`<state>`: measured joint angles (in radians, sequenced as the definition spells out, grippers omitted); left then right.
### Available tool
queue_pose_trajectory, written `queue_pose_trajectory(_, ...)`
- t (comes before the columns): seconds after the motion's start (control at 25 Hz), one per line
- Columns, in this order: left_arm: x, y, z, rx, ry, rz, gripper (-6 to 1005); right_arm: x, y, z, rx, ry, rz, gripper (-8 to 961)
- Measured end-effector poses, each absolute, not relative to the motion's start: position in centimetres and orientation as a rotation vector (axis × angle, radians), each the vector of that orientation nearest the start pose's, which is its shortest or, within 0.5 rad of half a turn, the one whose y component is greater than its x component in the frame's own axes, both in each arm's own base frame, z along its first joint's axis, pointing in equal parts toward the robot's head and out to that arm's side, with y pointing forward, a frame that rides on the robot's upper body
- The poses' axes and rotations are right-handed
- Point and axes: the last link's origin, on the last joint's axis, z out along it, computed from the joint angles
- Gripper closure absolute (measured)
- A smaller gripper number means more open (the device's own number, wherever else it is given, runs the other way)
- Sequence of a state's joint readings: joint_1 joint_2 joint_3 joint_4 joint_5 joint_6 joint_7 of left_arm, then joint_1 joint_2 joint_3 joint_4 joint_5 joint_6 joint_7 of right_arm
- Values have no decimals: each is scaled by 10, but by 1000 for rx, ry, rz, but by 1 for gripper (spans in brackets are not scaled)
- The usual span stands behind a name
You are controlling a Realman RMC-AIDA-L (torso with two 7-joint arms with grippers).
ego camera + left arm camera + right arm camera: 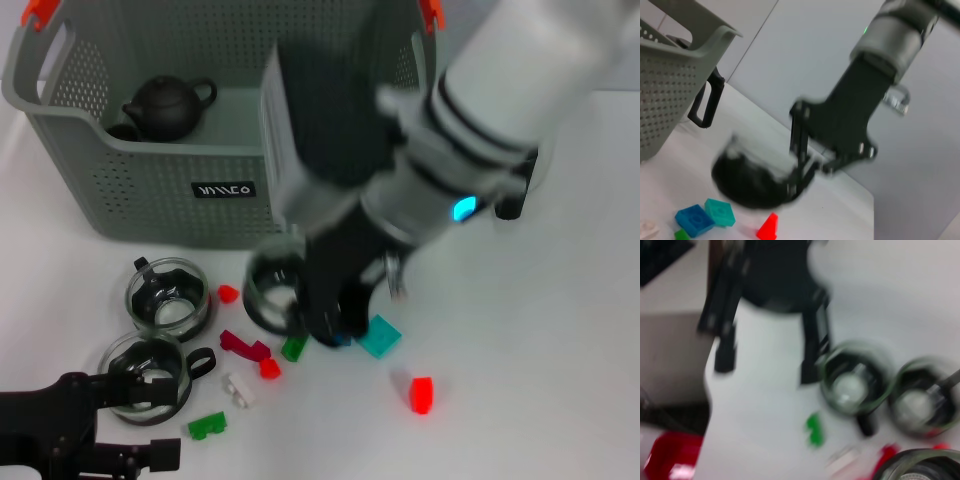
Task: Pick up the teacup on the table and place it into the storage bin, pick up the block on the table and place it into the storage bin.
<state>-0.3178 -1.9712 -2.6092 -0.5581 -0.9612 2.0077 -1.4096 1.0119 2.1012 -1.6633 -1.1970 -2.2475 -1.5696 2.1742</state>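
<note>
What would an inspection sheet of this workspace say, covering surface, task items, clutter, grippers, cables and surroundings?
Surface: white table, bare on the robot's right.
Job's things: large grey perforated storage bin at the back, dark teapot inside; two glass teacups stand in front of the bin, a third is at the right gripper.
Clutter: small blocks scattered on the table, including a teal block, a red block and a green block.
Grippers: right gripper holding the third teacup above the table; left gripper low at the near edge.
Cables: nothing seen.
Surroundings: grey wall behind the table, red container beside it.

Bright, even light; moving arm heavily blurred.
</note>
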Motion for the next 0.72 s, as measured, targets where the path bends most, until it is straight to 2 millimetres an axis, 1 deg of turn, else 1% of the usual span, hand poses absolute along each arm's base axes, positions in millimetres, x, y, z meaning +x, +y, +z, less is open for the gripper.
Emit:
queue_pose_trajectory(0.2, -323, 212, 39, -2873, -1033, -893, 124, -9, 351, -42, -3088, -204, -351, 907)
queue_pose_trajectory(0.36, -322, 214, 40, -2878, -1023, -893, 124, -33, 373, -17, -2981, -156, -245, 907)
queue_pose_trajectory(0.44, -321, 216, 40, -2879, -1018, -889, 124, -41, 384, -9, -2923, -139, -192, 907)
queue_pose_trajectory(0.56, -320, 219, 39, -2882, -1009, -887, 124, -47, 402, -1, -2827, -113, -127, 906)
queue_pose_trajectory(0.64, -319, 221, 39, -2885, -1002, -886, 125, -46, 414, -1, -2769, -89, -105, 906)
queue_pose_trajectory(0.72, -317, 223, 39, -2889, -997, -885, 125, -40, 429, -4, -2719, -41, -89, 906)
